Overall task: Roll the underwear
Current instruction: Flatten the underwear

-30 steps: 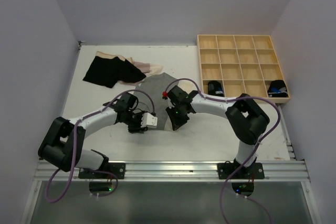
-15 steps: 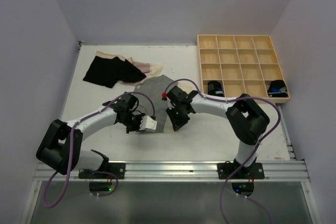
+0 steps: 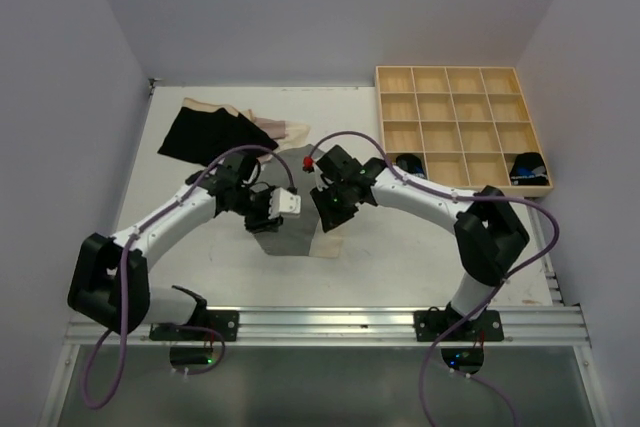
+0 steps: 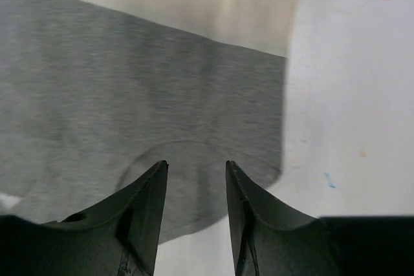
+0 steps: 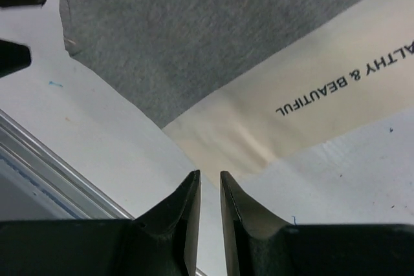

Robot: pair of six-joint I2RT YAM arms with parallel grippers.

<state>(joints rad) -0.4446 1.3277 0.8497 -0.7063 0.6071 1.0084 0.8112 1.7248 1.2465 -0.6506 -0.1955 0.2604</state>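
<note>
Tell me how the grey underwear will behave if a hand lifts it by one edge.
Likely floppy: the grey underwear lies flat and thin on the table, so it should drape and sag. Probably light too. The printed beige waistband looks smoother, perhaps firmer, maybe a steadier grip.

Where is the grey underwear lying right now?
In the top external view, the grey underwear lies centrally, nearer than the black underwear and left of the wooden tray.
</note>
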